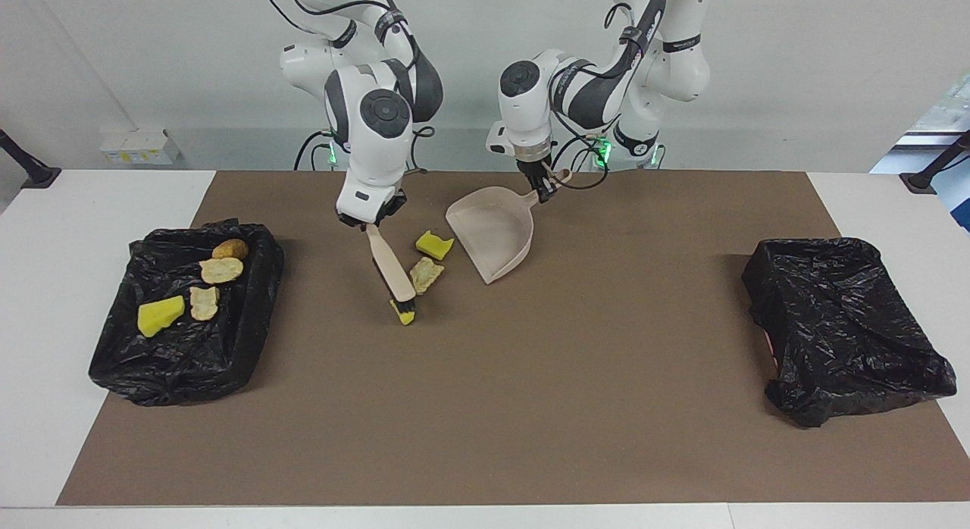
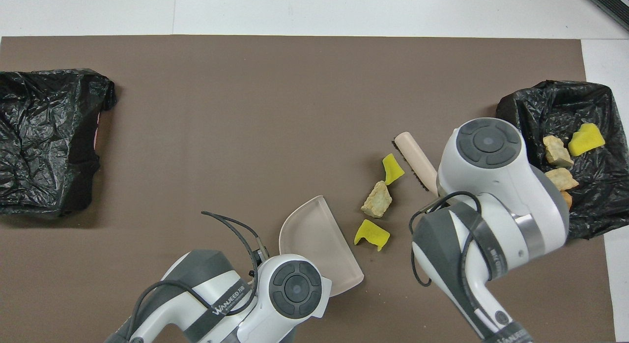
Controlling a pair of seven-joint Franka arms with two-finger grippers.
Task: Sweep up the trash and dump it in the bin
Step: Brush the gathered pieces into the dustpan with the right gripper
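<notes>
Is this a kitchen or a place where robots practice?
Probably a robot practice lab, not a kitchen. Two robot arms stand at a plain white table with a brown mat, sweeping with a brush and dustpan beside black-bagged bins.

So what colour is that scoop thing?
The dustpan is pale beige-pink; the facing view shows it best.

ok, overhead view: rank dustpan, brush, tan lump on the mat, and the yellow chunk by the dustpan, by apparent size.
1. dustpan, though its handle end is hidden under the left arm.
2. brush, part hidden under the right arm.
3-4. tan lump and yellow chunk: look about alike, so no ranking.
</notes>
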